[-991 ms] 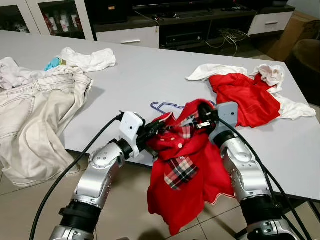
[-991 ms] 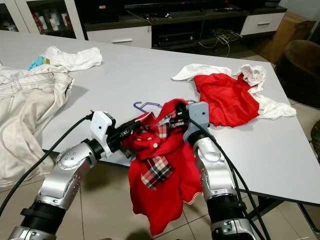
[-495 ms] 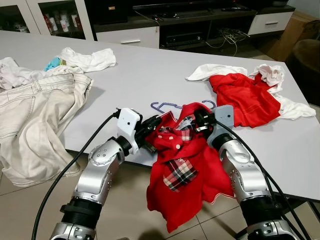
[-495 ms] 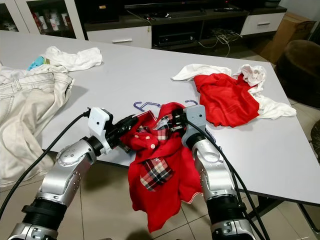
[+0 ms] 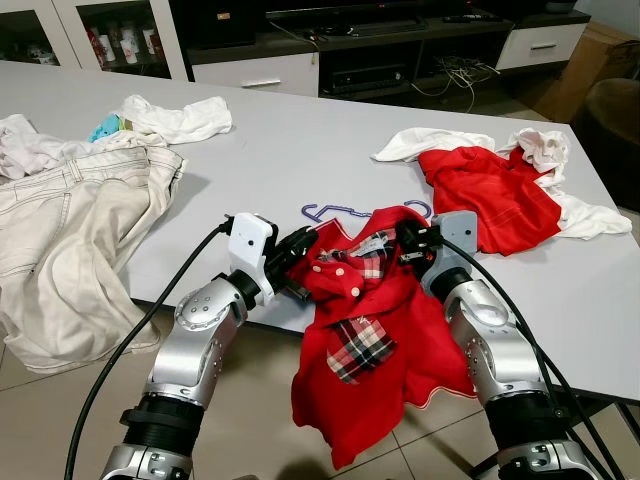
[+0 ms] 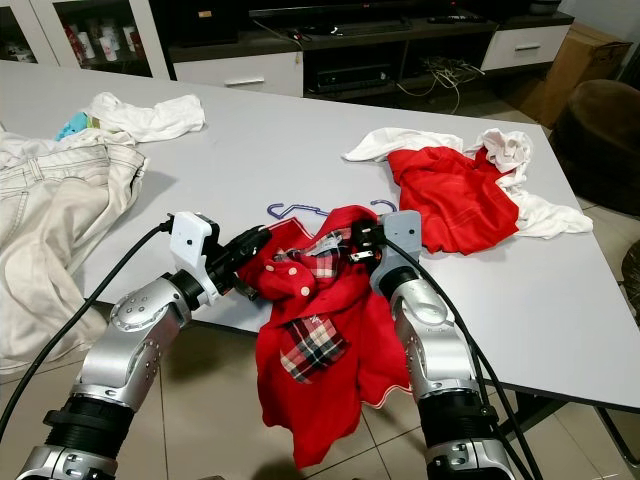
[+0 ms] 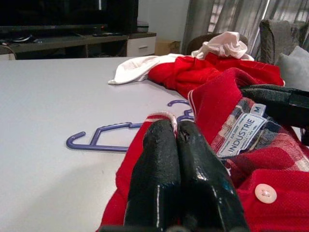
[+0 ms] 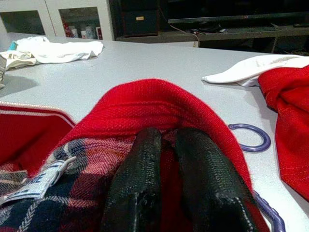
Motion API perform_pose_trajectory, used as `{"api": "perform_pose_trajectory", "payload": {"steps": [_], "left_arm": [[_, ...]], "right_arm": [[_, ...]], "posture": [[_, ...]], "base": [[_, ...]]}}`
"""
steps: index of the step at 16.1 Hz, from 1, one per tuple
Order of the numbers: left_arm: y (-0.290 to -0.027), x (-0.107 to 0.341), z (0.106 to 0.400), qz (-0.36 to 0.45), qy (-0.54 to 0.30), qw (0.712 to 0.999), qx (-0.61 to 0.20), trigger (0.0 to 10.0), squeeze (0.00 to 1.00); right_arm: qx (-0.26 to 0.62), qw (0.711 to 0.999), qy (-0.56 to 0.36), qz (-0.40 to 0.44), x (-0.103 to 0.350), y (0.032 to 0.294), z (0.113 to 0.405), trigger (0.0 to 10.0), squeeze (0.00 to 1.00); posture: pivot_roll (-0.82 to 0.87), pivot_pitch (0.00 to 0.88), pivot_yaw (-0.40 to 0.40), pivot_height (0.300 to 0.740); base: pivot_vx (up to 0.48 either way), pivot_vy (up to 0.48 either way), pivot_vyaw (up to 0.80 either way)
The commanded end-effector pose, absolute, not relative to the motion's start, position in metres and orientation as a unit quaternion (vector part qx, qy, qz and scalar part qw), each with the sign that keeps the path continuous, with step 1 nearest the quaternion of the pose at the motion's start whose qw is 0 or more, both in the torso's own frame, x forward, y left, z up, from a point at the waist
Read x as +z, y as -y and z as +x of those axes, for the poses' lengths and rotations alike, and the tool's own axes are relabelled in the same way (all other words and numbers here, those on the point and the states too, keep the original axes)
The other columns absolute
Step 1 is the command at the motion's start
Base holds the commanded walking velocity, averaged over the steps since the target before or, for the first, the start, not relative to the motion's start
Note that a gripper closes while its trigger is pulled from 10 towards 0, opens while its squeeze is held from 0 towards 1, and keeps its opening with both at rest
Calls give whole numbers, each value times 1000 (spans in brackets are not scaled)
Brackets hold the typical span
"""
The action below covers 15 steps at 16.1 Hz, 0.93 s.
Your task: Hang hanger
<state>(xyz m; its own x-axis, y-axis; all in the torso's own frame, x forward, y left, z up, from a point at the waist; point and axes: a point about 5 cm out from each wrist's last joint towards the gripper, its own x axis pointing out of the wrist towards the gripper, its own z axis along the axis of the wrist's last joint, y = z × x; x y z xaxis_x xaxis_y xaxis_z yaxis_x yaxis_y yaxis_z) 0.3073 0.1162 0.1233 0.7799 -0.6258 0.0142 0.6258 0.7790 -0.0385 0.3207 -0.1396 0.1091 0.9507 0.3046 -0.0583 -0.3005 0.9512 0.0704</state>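
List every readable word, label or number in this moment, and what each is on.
"INDUSTRIE" and "M": neck label inside the collar of the red shirt.
Smaller line above "INDUSTRIE" on that label: too small to read.
Label in the right wrist view: blurred, unreadable.

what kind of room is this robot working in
Most likely a home living room: a low TV cabinet with electronics and cables along the far wall, a glass-door cupboard, and laundry such as beige trousers spread on a large grey table.

Grey table (image 5: 300,150), purple hanger (image 5: 330,212), red polo shirt (image 5: 365,300) over near edge, beige trousers (image 5: 70,230), red-white clothes heap (image 5: 500,190), white garment (image 5: 175,120)
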Motion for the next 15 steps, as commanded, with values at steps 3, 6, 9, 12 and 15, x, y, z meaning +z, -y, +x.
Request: {"api": "perform_pose_trajectory", "payload": {"steps": [3,6,9,12,15], "left_arm": [[-118,130,311,-22,9,943,-333,0,0],[-118,136,311,-26,30,941,-335,0,0],[-119,138,311,-20,36,942,-332,0,0],[-122,136,315,-5,29,950,-309,4824,0],[-125,134,318,-1,26,956,-293,10000,0]], "right_arm": [[148,988,-20,35,116,142,320,10000,0],[146,989,-6,39,120,141,321,10000,0],[161,986,13,52,127,135,321,0,0],[165,985,17,54,128,134,320,0,0],[153,986,29,56,132,138,321,0,0]], "posture": [[-58,0,-2,740],[-58,0,1,740],[-58,0,4,740],[-58,0,5,740],[-59,0,5,740]], "base": [[0,0,0],[0,0,0],[0,0,0],[0,0,0],[0,0,0]]}}
